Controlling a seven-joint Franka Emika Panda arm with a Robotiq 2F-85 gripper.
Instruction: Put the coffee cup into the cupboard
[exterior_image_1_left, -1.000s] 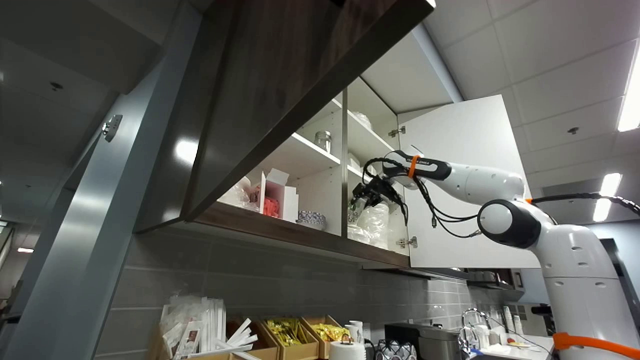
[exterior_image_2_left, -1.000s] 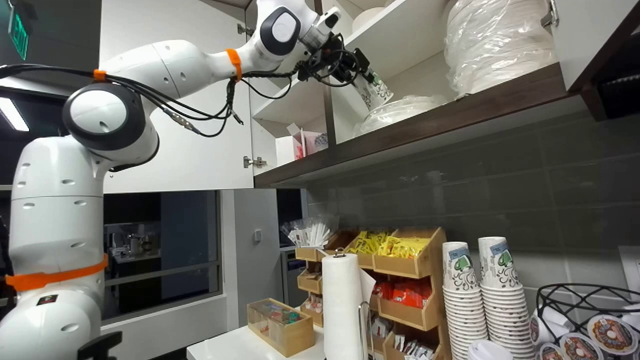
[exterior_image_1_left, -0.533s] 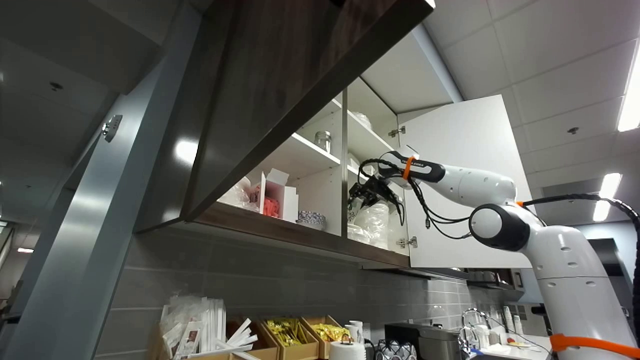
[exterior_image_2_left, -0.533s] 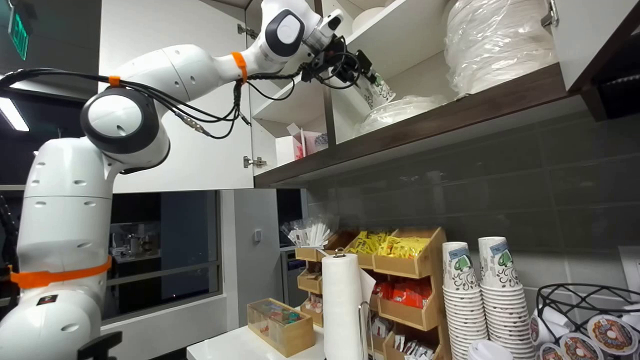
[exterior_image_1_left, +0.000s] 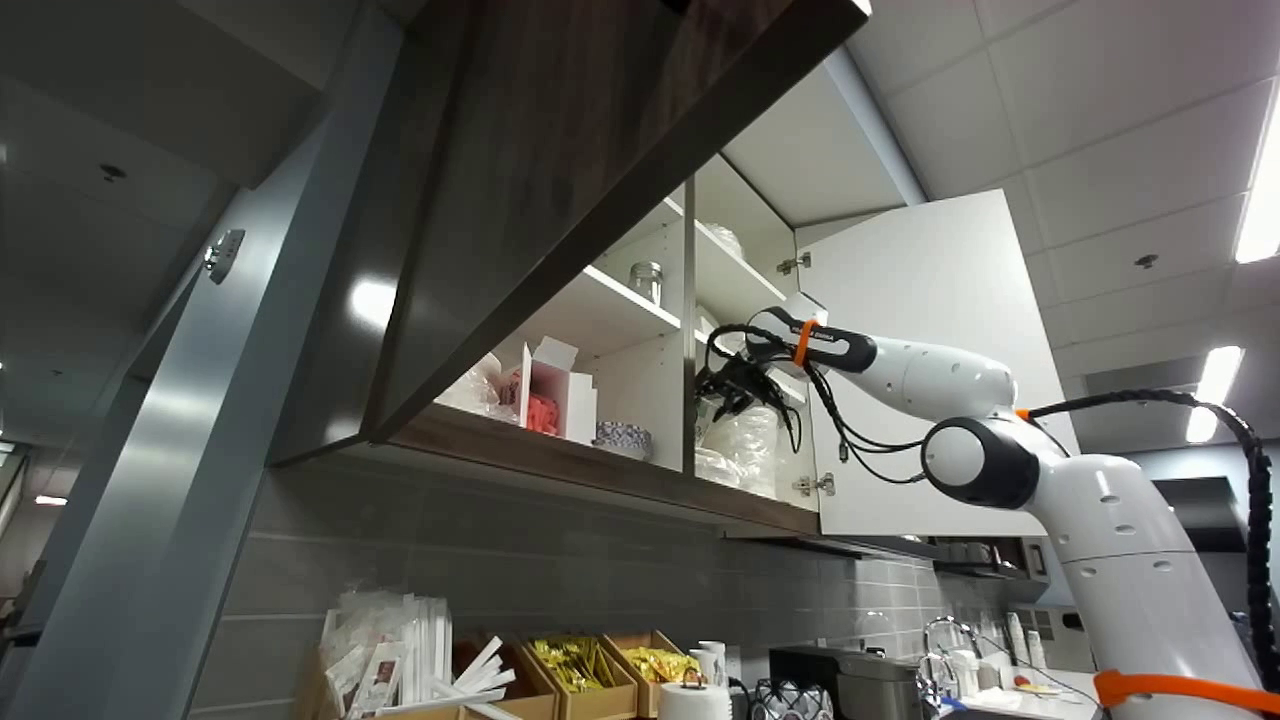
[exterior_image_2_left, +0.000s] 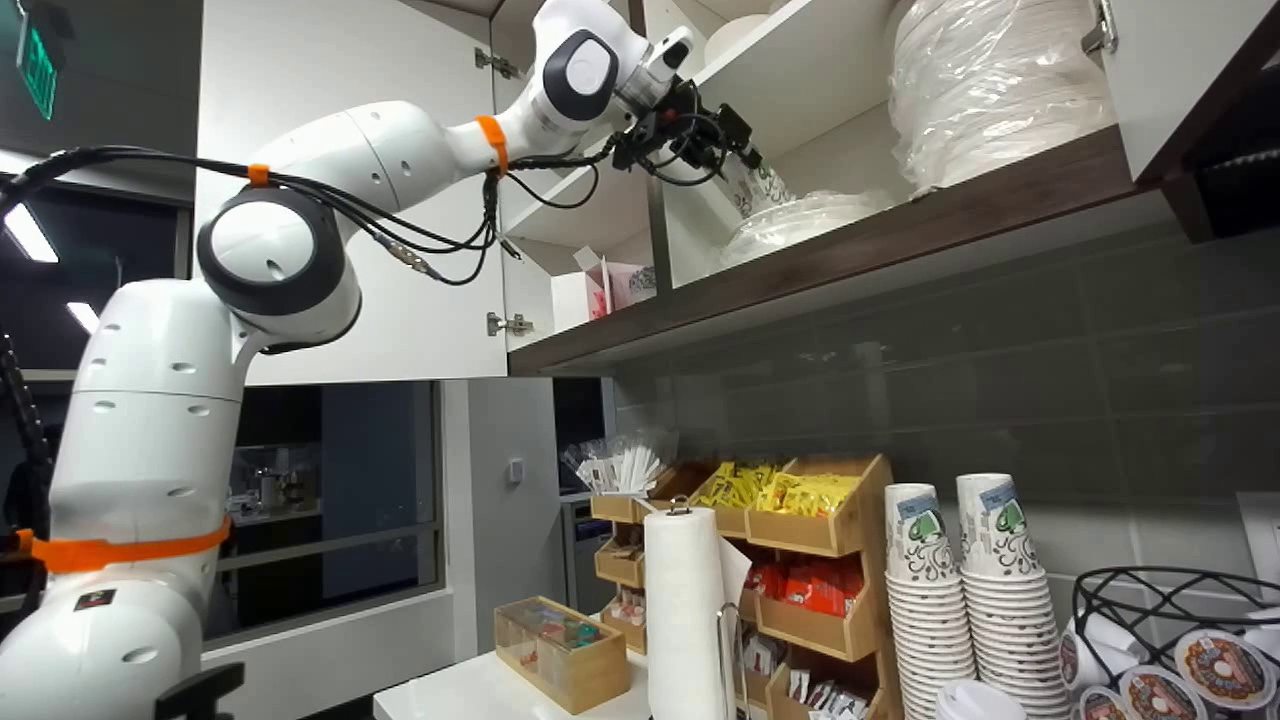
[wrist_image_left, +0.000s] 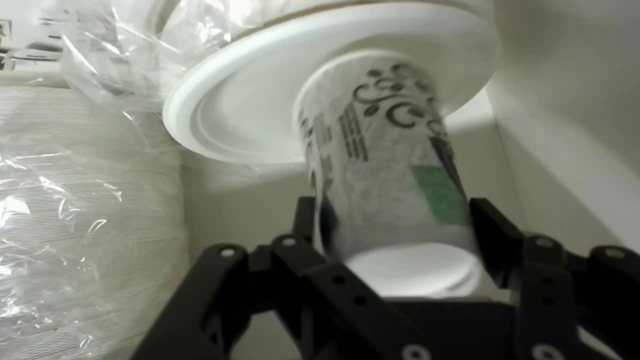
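My gripper (wrist_image_left: 393, 218) is opening around the coffee cup (wrist_image_left: 375, 135), a white paper cup with dark swirls and a green patch, with one finger on each side. The cup is tilted inside the cupboard (exterior_image_2_left: 900, 226), over its lowest shelf. In an exterior view the cup (exterior_image_2_left: 758, 190) points down under the gripper (exterior_image_2_left: 742, 152), its lower end partly hidden behind wrapped plates. In the wrist view its far end overlaps a white plate (wrist_image_left: 235, 120); I cannot tell whether they touch. The gripper (exterior_image_1_left: 708, 385) is also inside the cupboard (exterior_image_1_left: 590, 485) in an exterior view; the cup barely shows there.
Plastic-wrapped plates (exterior_image_2_left: 805, 224) lie on the shelf beside the cup. A tall wrapped stack (exterior_image_2_left: 1000, 100) stands farther along; it is close in the wrist view (wrist_image_left: 85, 225). A dark upright divider (exterior_image_1_left: 688, 330) and an open white door (exterior_image_1_left: 930, 330) flank the arm.
The arm has moved deeper into the cupboard with the cup. In an exterior view the gripper went slightly right and down, and the cup's lower end is now partly behind the wrapped plates.
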